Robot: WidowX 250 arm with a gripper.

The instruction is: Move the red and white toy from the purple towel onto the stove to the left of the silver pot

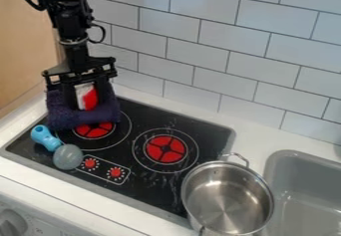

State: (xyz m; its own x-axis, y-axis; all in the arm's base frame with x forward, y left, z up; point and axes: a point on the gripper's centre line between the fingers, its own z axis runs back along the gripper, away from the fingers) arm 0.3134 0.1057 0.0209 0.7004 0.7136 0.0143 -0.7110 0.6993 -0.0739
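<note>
Camera view: I've got the gripper (86,103) at upper left, hanging down over the far-left corner of the stove top (150,123). It's right in a bunched dark purple cloth (75,119), with a red-and-white thing (87,96) showing at the gripper, above the cloth's front fold. Can't tell if the hand is open or clamped on either; the overlap hides the contact.

Cloth sits on the far-left part of the stove and covers some of the left burner (94,129). Right burner (165,149) is in full view.

Obstacles: blue-handled utensil (45,138) with a rounded grey head (68,157) lies just in front of the cloth, handle toward the left edge, head beside the control knobs (116,172). Tiled wall (196,60) stands close behind the stove. Wooden panel (23,46) is on the left, behind the arm.

Steel pot (230,200) is well apart from the gripper, at the near-right corner, overlapping the stove edge in view. It's upright, inside visible, one loop handle toward the wall. Grey sink (303,173) is just right of it.
</note>
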